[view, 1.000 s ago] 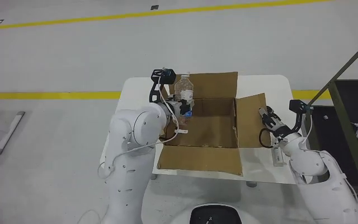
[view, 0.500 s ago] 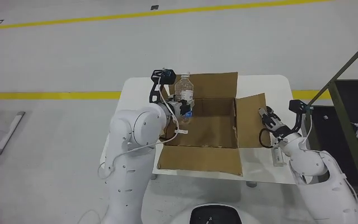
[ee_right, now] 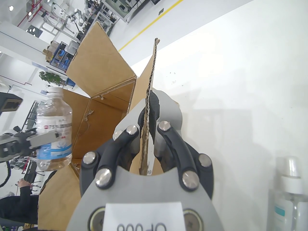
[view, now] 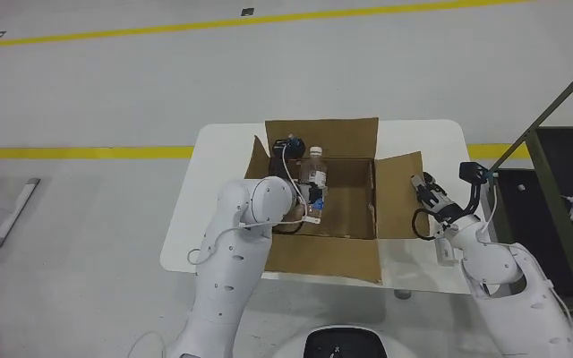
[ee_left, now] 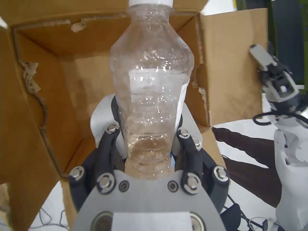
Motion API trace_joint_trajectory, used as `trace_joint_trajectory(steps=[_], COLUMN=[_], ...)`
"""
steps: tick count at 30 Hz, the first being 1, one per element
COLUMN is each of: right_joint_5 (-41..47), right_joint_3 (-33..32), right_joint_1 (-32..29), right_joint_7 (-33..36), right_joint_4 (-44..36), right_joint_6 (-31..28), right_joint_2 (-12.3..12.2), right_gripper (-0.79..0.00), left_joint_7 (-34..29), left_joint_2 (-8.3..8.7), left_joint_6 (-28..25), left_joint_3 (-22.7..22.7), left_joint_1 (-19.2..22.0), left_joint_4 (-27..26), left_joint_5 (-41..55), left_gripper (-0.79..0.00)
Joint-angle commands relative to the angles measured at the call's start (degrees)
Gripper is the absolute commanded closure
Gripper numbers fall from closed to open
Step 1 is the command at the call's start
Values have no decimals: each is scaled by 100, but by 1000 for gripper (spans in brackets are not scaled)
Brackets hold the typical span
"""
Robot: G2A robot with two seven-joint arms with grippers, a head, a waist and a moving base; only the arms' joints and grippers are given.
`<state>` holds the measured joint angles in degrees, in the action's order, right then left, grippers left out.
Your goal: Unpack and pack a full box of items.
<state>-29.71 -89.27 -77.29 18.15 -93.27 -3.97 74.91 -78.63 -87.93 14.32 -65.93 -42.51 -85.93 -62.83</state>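
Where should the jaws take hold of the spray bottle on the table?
Probably the clear body of the spray bottle, below its white head, from above, since the table lies under it: the body is broad and even, the head narrow.

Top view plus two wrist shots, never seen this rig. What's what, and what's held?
A two-armed robot at a white table. The top view looks down from above its arms; each wrist view looks along one arm's gripper. On the table are an open brown cardboard box and, by the right arm, a clear spray bottle with a white top. The left gripper is shut on a clear plastic bottle with a white cap, over the box. The right gripper is shut on the box's side flap.
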Motion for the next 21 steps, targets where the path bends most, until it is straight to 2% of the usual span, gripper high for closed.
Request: trace_joint_trajectory(steps=[1,6,13,16,21], right_joint_5=[22,52,103,116,104], right_joint_3=[7,10,-57,-45,-29], right_joint_1=[-4,-15,-27,-29,-18], right_joint_7=[-21,-57,-35,-21,23], right_joint_4=[-11,-44,-106,-103,-79], right_joint_6=[0,7,5,-22,-90], right_joint_2=[-2,-11,-37,-44,-60], right_gripper=[0,0,0,0,0], left_joint_7=[-46,-90,-111,-11,130], left_joint_2=[7,21,-8,-48,-109], left_joint_6=[114,325,484,390,372], left_joint_3=[36,56,152,269,469], left_joint_1=[91,223,382,473,665], left_joint_4=[324,989,1567,1793,2207], left_joint_5=[-217,-558,-630,-514,-541], left_gripper=[0,0,0,-22,-12])
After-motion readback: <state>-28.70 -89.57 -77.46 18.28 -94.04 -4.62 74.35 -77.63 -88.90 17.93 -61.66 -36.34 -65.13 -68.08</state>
